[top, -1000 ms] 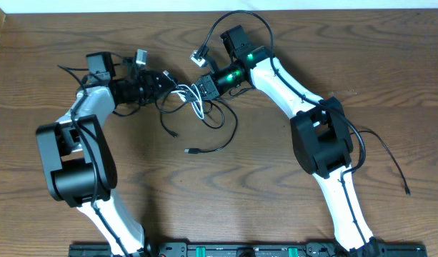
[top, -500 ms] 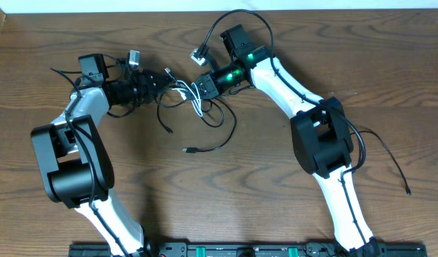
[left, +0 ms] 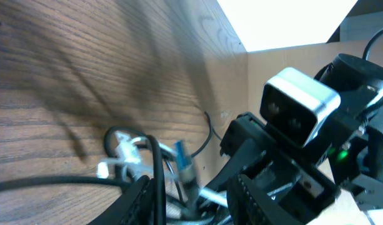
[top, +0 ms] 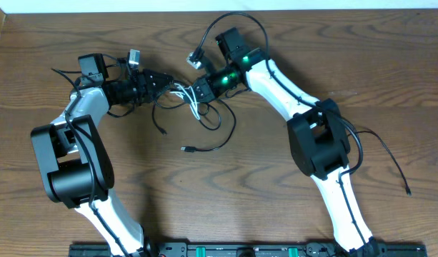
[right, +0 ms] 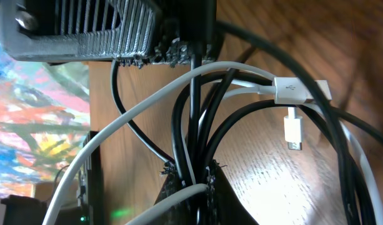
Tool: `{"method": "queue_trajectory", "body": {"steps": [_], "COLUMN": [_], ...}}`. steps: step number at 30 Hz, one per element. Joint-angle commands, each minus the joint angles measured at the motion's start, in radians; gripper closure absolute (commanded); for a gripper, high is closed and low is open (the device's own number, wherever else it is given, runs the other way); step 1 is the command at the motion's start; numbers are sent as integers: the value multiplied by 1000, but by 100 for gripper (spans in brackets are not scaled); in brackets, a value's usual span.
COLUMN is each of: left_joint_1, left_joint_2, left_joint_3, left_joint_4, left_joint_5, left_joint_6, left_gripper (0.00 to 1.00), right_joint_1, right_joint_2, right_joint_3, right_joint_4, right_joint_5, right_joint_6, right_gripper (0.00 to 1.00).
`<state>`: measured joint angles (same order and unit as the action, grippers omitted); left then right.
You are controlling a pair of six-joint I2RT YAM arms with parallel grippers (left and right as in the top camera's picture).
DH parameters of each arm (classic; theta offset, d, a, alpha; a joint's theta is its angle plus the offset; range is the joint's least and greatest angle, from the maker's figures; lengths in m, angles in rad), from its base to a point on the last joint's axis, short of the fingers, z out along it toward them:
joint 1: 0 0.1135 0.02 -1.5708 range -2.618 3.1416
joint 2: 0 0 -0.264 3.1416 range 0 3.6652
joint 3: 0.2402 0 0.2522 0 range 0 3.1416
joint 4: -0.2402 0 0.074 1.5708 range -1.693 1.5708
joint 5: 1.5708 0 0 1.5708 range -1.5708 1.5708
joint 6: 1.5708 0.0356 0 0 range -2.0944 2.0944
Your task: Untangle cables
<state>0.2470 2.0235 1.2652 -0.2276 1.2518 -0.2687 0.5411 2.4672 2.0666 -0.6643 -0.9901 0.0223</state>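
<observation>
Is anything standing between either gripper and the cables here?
Nothing visible does. The right gripper is shut on the cables, and the left gripper stands open with one black cable between its fingers.

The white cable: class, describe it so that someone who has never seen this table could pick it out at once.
On the wooden table, look at the far middle, where the left gripper and right gripper meet over a tangle of cables. The white cable loops there beside the right gripper; it alone is white, every other cord being black.
</observation>
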Motion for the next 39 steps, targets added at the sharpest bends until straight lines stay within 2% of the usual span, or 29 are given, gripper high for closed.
{"method": "queue_trajectory", "body": {"steps": [1, 8, 12, 15, 22, 29, 36, 39], "left_joint_1": [3, 3, 14, 33, 98, 129, 70, 41], "left_joint_2": [4, 4, 4, 4, 4, 3, 3, 4], "left_joint_3": [-4, -4, -4, -4, -4, -4, -4, -4], "left_joint_4": [2, 2, -34, -47, -55, -20, 4, 4], "left_joint_5": [20, 11, -166, -233, -217, 60, 64, -21], "left_joint_6": [2, 3, -5, -63, -93, -110, -149, -190], "left_gripper": [59, 59, 59, 54, 51, 51, 51, 52], "right_joint_1": [27, 37, 17, 3, 3, 7, 14, 15], "right_joint_2": [-41, -41, -41, -41, -41, -41, -41, -41], "right_joint_3": [7, 7, 7, 7, 6, 6, 6, 6], "right_joint_4": [-1, 0, -2, -22, -59, -57, -57, -58], "right_joint_5": [4, 5, 6, 55, 116, 117, 117, 117], "right_joint_6": [10, 6, 6, 7, 6, 6, 5, 6], "right_gripper": [99, 99, 99, 99, 99, 99, 99, 99]}}
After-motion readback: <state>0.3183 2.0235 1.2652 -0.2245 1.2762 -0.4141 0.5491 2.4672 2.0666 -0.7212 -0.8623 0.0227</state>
